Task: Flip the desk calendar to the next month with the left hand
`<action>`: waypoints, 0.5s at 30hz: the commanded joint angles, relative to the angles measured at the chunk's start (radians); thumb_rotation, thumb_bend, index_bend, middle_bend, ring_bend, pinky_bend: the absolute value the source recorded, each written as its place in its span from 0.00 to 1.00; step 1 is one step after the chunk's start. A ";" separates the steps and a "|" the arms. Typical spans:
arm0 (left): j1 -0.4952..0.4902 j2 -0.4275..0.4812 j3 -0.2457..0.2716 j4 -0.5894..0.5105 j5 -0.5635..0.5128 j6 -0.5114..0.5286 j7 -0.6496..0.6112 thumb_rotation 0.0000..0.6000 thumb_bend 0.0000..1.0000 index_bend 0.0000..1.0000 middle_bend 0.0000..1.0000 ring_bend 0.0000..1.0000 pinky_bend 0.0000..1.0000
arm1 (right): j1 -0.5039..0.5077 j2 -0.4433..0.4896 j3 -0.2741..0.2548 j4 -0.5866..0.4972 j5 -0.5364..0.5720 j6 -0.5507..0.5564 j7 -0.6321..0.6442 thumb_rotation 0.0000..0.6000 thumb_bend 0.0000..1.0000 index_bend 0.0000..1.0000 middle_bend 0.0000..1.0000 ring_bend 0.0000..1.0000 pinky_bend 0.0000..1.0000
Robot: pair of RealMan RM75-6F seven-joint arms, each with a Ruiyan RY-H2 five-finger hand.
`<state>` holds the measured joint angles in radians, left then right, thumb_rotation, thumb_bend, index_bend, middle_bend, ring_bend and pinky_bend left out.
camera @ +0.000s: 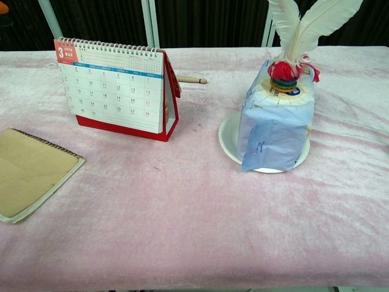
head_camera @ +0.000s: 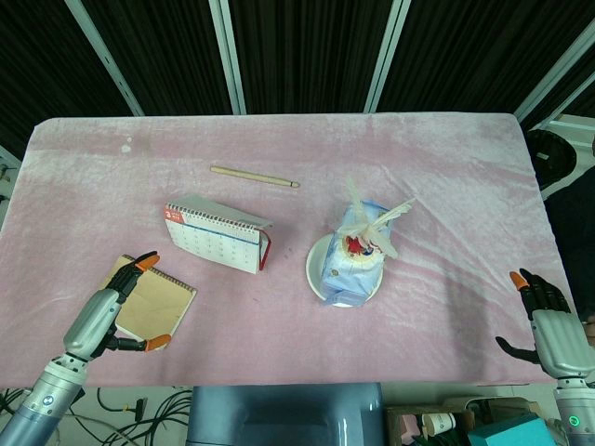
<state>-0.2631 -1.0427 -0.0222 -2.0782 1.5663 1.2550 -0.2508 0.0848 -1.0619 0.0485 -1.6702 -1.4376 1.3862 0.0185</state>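
Note:
The desk calendar (head_camera: 218,237) (camera: 114,90) stands upright on its red base left of the table's middle, spiral-bound at the top, showing the page for month 3. My left hand (head_camera: 110,311) hovers over the near left part of the table, fingers spread and empty, well short of the calendar and partly above a brown notebook. At the near right edge my right hand (head_camera: 548,321) hovers with fingers apart, holding nothing. Only a fingertip of my left hand shows in the chest view.
A brown spiral notebook (head_camera: 158,302) (camera: 27,172) lies near the left front. A wooden stick (head_camera: 253,176) lies behind the calendar. A white plate (head_camera: 318,276) (camera: 230,143) carries a blue packet (head_camera: 358,255) (camera: 276,118) topped with a feathered shuttlecock (camera: 292,42). Pink cloth (head_camera: 446,167) covers the table.

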 commanded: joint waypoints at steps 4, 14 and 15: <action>-0.003 -0.004 0.002 0.002 -0.001 0.000 0.008 1.00 0.00 0.00 0.00 0.00 0.00 | 0.000 0.003 0.001 0.000 0.002 0.000 0.007 1.00 0.13 0.00 0.00 0.00 0.07; 0.000 0.001 0.007 0.006 -0.014 0.003 0.002 1.00 0.00 0.00 0.00 0.00 0.00 | -0.001 0.002 -0.003 -0.002 -0.008 0.003 0.002 1.00 0.13 0.00 0.00 0.00 0.07; -0.001 0.002 0.007 0.006 -0.016 0.002 0.001 1.00 0.00 0.00 0.00 0.00 0.00 | -0.001 0.002 -0.002 -0.002 -0.008 0.003 0.002 1.00 0.13 0.00 0.00 0.00 0.07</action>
<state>-0.2635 -1.0414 -0.0152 -2.0720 1.5507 1.2577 -0.2492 0.0837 -1.0598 0.0460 -1.6723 -1.4452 1.3897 0.0202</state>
